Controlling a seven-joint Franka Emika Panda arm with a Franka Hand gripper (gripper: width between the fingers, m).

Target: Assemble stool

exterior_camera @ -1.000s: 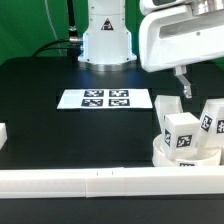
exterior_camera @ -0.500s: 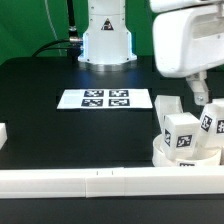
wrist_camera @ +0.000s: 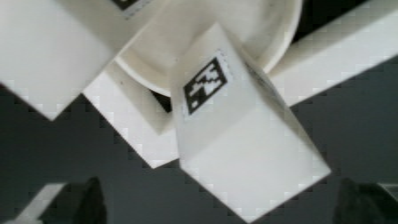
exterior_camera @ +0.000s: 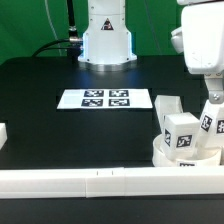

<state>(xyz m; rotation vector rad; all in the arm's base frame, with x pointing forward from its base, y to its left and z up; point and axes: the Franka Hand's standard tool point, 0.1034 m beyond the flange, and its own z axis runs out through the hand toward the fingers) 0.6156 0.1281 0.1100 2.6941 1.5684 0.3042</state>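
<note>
On the black table [exterior_camera: 60, 130], legs [exterior_camera: 179, 133] stand in the seat [exterior_camera: 165, 156]; jaws open.

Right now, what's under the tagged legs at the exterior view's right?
The legs stand on the round seat, whose rim shows beneath them. The wrist view shows the seat behind crossing legs. Sockets are covered.

My exterior view looks across the worktop [exterior_camera: 40, 90] from its near edge toward the arm's base [exterior_camera: 106, 40]. My wrist view sits close above the stool [exterior_camera: 188, 135], which both views share.
</note>
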